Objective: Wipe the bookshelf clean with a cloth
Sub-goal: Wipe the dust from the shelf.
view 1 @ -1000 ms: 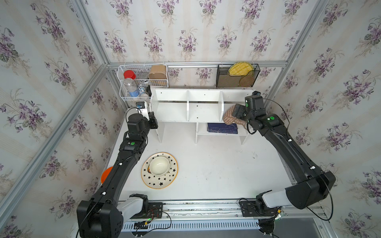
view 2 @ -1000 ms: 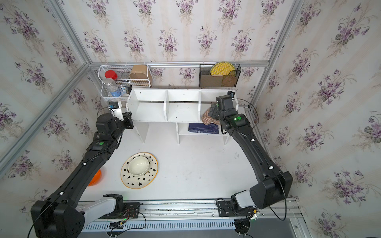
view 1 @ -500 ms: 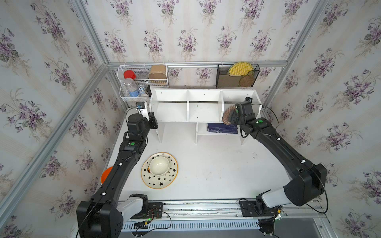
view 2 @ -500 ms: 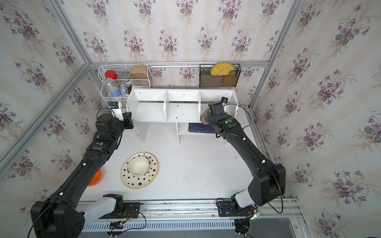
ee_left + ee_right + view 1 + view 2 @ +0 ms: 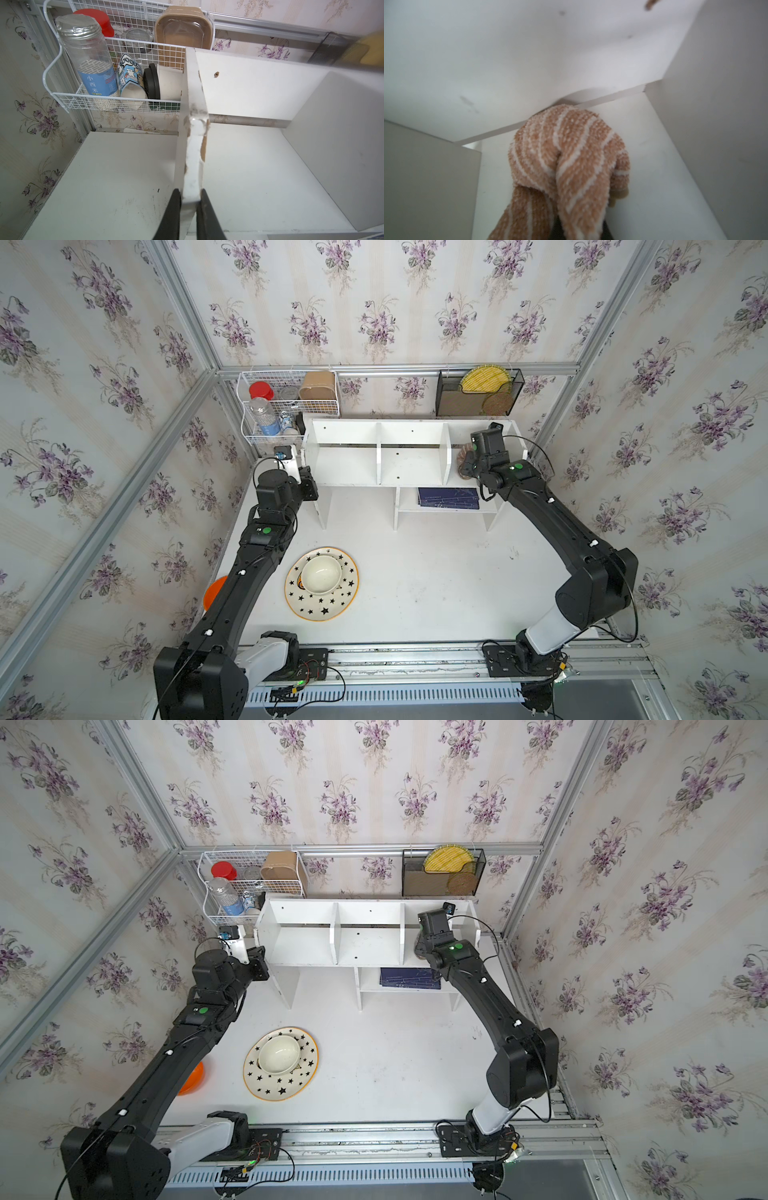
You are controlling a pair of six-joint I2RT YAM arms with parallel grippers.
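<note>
**Grips.** Your left hand (image 5: 190, 194) is clamped on the chipped front edge of the bookshelf (image 5: 411, 466) end panel, one finger on each side. Only the left wrist view shows this; in both top views the wrist covers the contact. Your right hand (image 5: 471, 465) is inside the upper compartment farthest from that panel, closed on the cloth (image 5: 569, 166).

**Cloth.** The right wrist view shows it bunched on the compartment floor, reaching toward the back wall and hiding the fingers. In both top views the arm covers all but a tan sliver.

**Surroundings.**
- A wire basket (image 5: 291, 406) of jars hangs just beside the held panel.
- A black mesh rack (image 5: 478, 393) hangs on the wall behind the right compartment.
- A dark blue book (image 5: 449, 497) lies on the lower shelf, below your right hand.
- On the counter (image 5: 436, 572), a star-patterned plate (image 5: 332, 605) carries a bowl (image 5: 322, 572), well apart from the shelf.
- An orange object (image 5: 214, 593) is partly hidden by your left arm.
</note>
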